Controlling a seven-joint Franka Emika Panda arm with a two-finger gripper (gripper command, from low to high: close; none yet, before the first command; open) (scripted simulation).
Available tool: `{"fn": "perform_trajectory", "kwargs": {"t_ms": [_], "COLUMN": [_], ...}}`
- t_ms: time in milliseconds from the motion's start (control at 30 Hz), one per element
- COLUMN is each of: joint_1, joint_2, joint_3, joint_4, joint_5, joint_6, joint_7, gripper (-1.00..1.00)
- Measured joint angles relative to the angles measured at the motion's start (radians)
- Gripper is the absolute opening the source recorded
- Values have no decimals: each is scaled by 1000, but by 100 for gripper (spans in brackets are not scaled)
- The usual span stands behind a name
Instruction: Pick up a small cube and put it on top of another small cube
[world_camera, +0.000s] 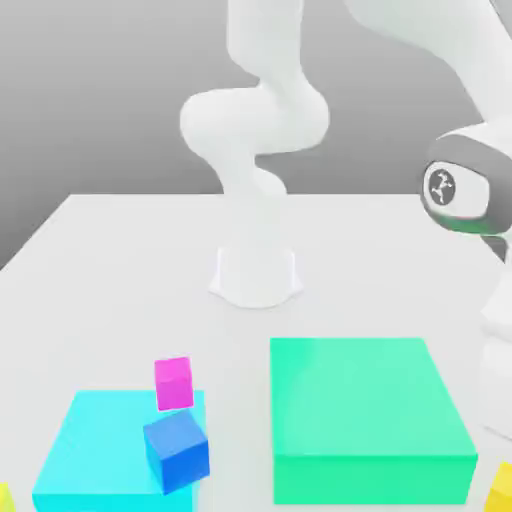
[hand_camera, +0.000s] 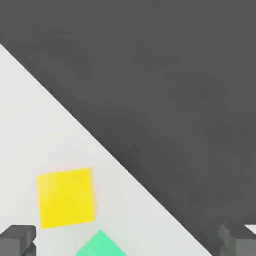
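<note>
At the near edge of the white worktop (world_camera: 120, 260), toward the exterior view's right corner, a small bright yellow cube (hand_camera: 66, 198) sits beside the big green block (world_camera: 370, 420), whose corner shows in the hand view just next to it. The gripper (hand_camera: 128, 242) hangs above this spot with its fingers (hand_camera: 17, 240) spread wide apart and nothing between them; the yellow cube lies on the worktop below, not touched. Toward the exterior view's left, the blue cube (world_camera: 177, 451) rests on the flat cyan block (world_camera: 90, 450) at its nearer right part, with a small magenta cube (world_camera: 174, 383) just behind it. The arm's white base (world_camera: 255, 275) stands farther back at the middle.
</note>
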Motion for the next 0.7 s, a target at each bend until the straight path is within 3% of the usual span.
{"fn": "perform_trajectory", "kwargs": {"t_ms": [167,200,433,600,700], "joint_1": [45,51,51,11,-63], "joint_2": [182,207,208,54,-52], "joint_3": [-26,-33,-33,-6,-56], "joint_4": [37,43,43,15,-21], "joint_5": [-51,-57,-57,-12,3], "joint_6": [101,119,119,9,-42], "joint_7": [15,19,18,-32,-73], "gripper": [0,-100,-100,-100,-100]}}
